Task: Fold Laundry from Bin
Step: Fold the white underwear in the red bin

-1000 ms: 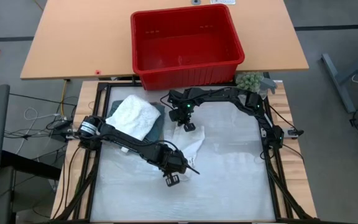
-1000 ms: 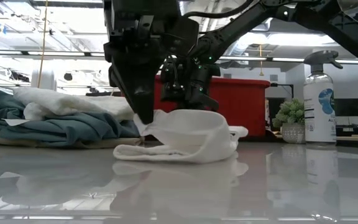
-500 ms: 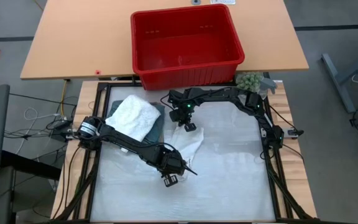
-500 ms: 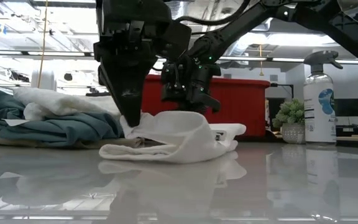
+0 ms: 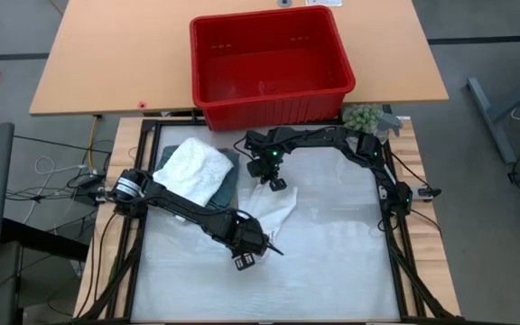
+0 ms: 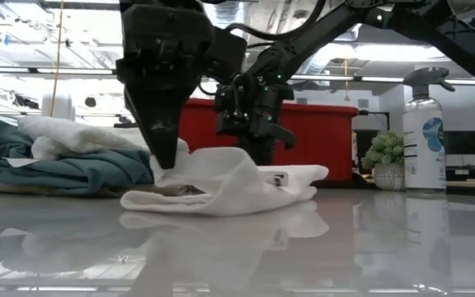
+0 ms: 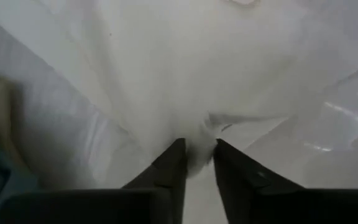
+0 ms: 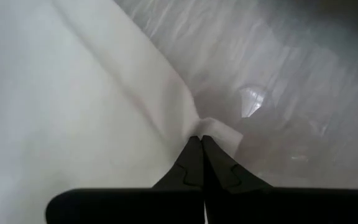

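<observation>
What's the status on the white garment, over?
Left pincer pinching white garment at its near edge. Right pincer shut on its far edge. Garment bunched on table. Bin empty; nothing blocking.

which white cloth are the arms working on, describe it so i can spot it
Start at the red bin, then come forward onto the pale table. The white garment lies loose and flat at its centre, pinched between both grippers, unlike the folded white piece stacked on the teal cloth.
</observation>
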